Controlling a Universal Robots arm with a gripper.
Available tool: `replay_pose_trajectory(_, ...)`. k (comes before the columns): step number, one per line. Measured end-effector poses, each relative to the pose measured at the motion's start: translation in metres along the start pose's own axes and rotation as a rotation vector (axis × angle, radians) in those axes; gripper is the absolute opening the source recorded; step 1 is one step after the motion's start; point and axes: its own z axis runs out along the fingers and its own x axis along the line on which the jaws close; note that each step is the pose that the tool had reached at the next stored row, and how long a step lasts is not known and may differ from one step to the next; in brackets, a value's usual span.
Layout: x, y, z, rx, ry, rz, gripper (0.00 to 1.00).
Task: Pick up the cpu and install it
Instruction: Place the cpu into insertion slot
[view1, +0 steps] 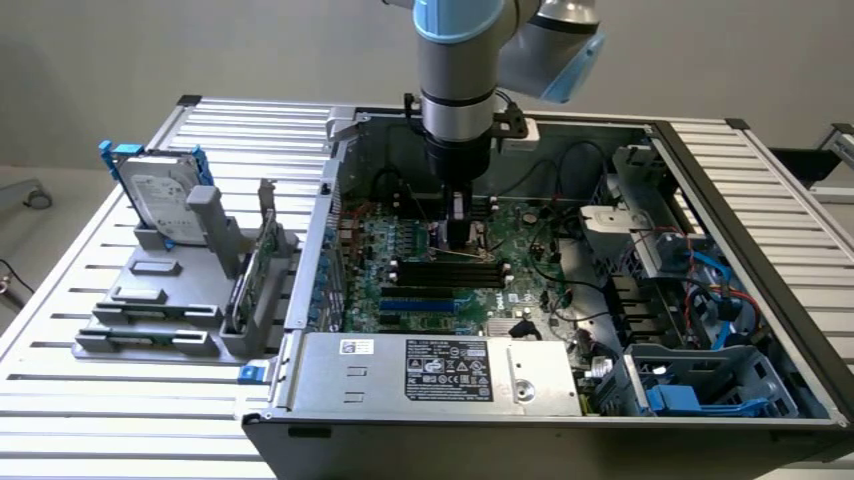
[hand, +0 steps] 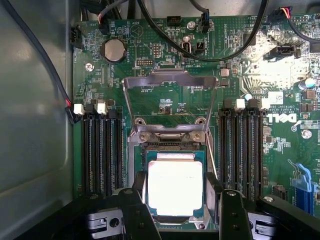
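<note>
Cpu: the cpu (hand: 175, 187) is being held just over the socket (hand: 170, 146) in the middle of the board (hand: 165, 45), between two banks of black slots (hand: 100, 150).
Arm: the arm (view1: 461, 60) is being reached straight down into the case (view1: 747, 200) on the desk (view1: 54, 400).
Jaws: they are gripping the cpu, one on each side of it, against its edges.
Plate: the metal plate (hand: 170, 79) is standing up, not yet shut over the cpu.
Doing it well: the cpu is best being set flat and square in the socket. It should not be pushed or slid, as the pins below are likely being bent easily.
Hidden: the pins are being covered by the cpu. Its near edge is being covered by the jaws. Whether it is being held fully flat cannot be told.
</note>
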Motion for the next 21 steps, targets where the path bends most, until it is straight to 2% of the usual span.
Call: replay_pose_trajectory(21,0.0017,-0.0011,0.0099,-0.0014,0.0004,-0.003,0.55)
